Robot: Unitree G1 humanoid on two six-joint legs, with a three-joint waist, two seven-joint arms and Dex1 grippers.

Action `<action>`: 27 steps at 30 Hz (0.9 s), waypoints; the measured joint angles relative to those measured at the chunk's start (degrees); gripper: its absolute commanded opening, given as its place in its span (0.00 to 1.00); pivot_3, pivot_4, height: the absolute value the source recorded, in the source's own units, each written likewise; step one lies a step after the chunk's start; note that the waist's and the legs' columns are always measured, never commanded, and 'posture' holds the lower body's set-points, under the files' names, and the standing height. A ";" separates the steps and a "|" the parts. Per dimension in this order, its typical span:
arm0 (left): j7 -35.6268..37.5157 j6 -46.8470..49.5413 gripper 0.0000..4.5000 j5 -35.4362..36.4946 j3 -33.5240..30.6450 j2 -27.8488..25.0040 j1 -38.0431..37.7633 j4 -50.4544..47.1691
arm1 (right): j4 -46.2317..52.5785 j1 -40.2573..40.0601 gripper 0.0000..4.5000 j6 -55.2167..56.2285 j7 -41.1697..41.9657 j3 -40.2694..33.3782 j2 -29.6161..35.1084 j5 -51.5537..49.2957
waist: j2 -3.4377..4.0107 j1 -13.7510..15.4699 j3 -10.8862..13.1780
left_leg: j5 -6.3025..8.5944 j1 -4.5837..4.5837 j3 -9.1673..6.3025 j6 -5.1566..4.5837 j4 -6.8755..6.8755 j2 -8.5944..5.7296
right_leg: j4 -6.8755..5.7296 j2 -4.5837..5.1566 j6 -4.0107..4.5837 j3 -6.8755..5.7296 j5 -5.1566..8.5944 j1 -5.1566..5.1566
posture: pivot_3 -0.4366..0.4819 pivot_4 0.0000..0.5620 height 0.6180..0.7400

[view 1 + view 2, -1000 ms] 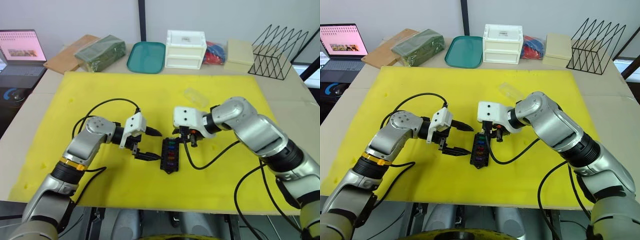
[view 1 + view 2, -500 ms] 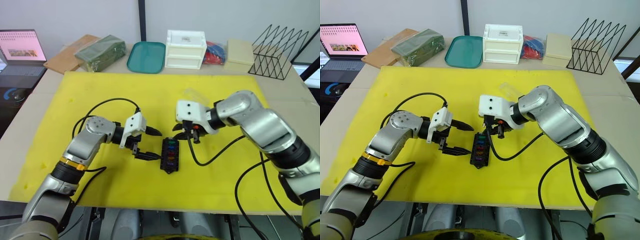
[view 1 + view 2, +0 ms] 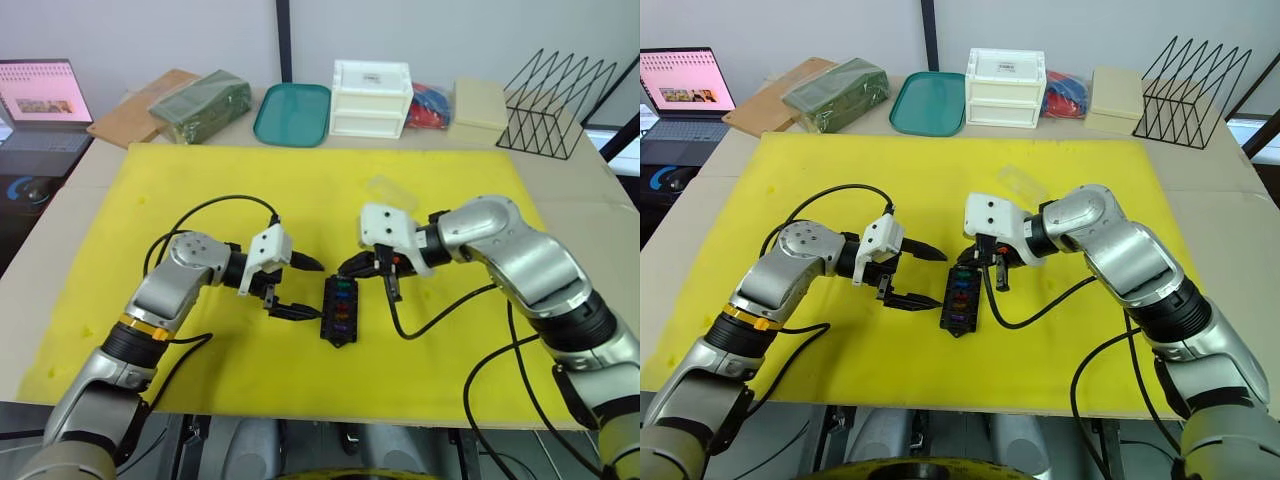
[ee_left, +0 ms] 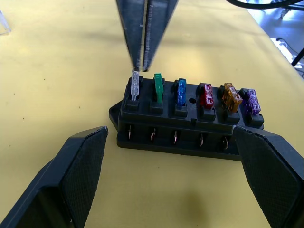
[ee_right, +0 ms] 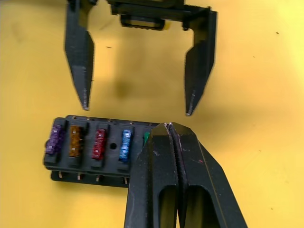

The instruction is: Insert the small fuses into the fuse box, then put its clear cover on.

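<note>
The black fuse box (image 3: 338,310) lies on the yellow mat (image 3: 200,190) between my two grippers. In its top row stand several small fuses: clear grey (image 4: 135,85), green (image 4: 158,87), blue (image 4: 181,91), red (image 4: 206,96), orange (image 4: 229,94) and purple (image 4: 250,100). My right gripper (image 4: 141,66) is shut, its tips just over the grey fuse at the box's far end; whether they touch it I cannot tell. My left gripper (image 3: 318,291) stands open beside the box's left side, a finger towards each end. The clear cover (image 3: 390,193) lies on the mat behind the right gripper.
Along the table's back edge stand a laptop (image 3: 40,100), a green bundle (image 3: 200,103), a teal tray (image 3: 292,113), a white drawer box (image 3: 371,98), a beige box (image 3: 481,103) and a black wire rack (image 3: 560,105). Black cables loop from both wrists over the mat.
My right wrist has risen a little and turned slightly; its shut fingers still slant down towards the box's far end. The left arm and the fuse box have stayed put.
</note>
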State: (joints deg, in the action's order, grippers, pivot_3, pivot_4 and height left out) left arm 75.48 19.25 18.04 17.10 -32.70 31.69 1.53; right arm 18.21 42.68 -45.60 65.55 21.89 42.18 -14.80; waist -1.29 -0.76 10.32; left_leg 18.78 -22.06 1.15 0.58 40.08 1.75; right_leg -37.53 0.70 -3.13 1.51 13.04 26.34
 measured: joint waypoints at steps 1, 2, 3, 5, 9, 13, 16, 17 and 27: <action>0.04 -0.01 1.00 0.00 0.00 -0.01 0.00 0.00 | -0.39 -0.24 0.01 0.36 -0.09 -0.02 -0.05 0.00 | 0.00 0.01 0.00 | 0.00 0.00 0.00 0.00 0.00 0.00 | 0.00 0.00 0.00 0.00 0.00 0.00 | 0.48 0.27 1.00; 0.11 -0.02 1.00 0.00 0.00 -0.04 0.00 0.00 | -0.69 -0.58 0.01 0.57 -0.17 -0.02 -0.08 0.00 | 0.00 0.03 0.00 | 0.00 0.00 0.00 0.00 0.00 0.00 | 0.00 0.00 0.00 0.00 0.00 0.00 | 0.48 0.27 1.00; 0.21 -0.02 1.00 0.00 0.00 -0.09 0.00 0.00 | -0.98 -0.79 0.01 0.75 -0.21 -0.02 -0.11 -0.01 | 0.00 0.03 0.00 | 0.00 0.00 0.00 0.00 0.00 0.00 | 0.00 0.00 0.00 0.00 0.00 0.00 | 0.48 0.27 1.00; 0.39 -0.02 1.00 0.00 0.00 -0.19 0.00 0.00 | -1.55 -1.14 0.01 1.07 -0.30 -0.03 -0.11 -0.02 | 0.00 0.02 0.00 | 0.00 0.00 0.00 0.00 0.00 0.00 | 0.00 0.00 0.00 0.00 0.00 0.00 | 0.48 0.27 1.00; 0.51 -0.02 1.00 0.01 0.00 -0.35 0.00 0.00 | -2.75 -2.34 0.01 1.75 -0.30 -0.04 -0.11 -0.02 | 0.00 0.00 0.00 | 0.00 0.00 0.01 0.00 0.00 0.00 | 0.00 0.00 0.00 0.00 0.00 0.00 | 0.48 0.27 1.00; 0.53 -0.02 1.00 0.01 0.00 -0.35 0.00 0.00 | -3.35 -2.87 0.01 2.81 -0.18 -0.04 -0.10 0.00 | 0.00 0.01 0.00 | 0.00 0.02 0.00 0.00 0.00 0.00 | 0.00 0.00 0.00 0.00 0.00 -0.02 | 0.48 0.27 1.00; 0.54 -0.03 1.00 0.01 0.00 -0.35 0.00 0.00 | -3.53 -3.27 0.01 3.67 -0.10 -0.04 -0.09 0.15 | -0.01 0.02 0.00 | 0.00 0.04 0.00 0.00 0.00 0.00 | 0.00 0.00 0.00 0.00 0.00 -0.05 | 0.48 0.27 1.00; 0.54 -0.05 1.00 0.01 0.00 -0.35 0.00 0.00 | -3.79 -3.34 0.01 3.91 -0.09 -0.03 -0.09 0.20 | -0.01 0.02 -0.01 | 0.00 0.06 0.01 0.00 0.00 0.00 | 0.00 0.00 0.00 0.00 0.00 -0.06 | 0.48 0.27 1.00; 0.52 -0.10 1.00 0.01 -0.01 -0.35 0.00 -0.01 | -3.77 -3.41 0.01 3.93 0.03 0.03 -0.08 0.54 | -0.01 0.02 -0.01 | 0.00 0.21 0.01 0.00 -0.01 0.00 | 0.00 -0.01 0.00 0.01 0.00 -0.23 | 0.48 0.27 1.00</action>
State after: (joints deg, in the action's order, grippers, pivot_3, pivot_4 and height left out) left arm 76.00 19.15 18.06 17.09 -33.05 31.70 1.52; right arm 14.44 39.27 -41.67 65.58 21.91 42.10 -14.26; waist -1.30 -0.74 10.32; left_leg 18.78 -21.86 1.16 0.58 40.07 1.75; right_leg -37.53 0.69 -3.13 1.51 13.04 26.11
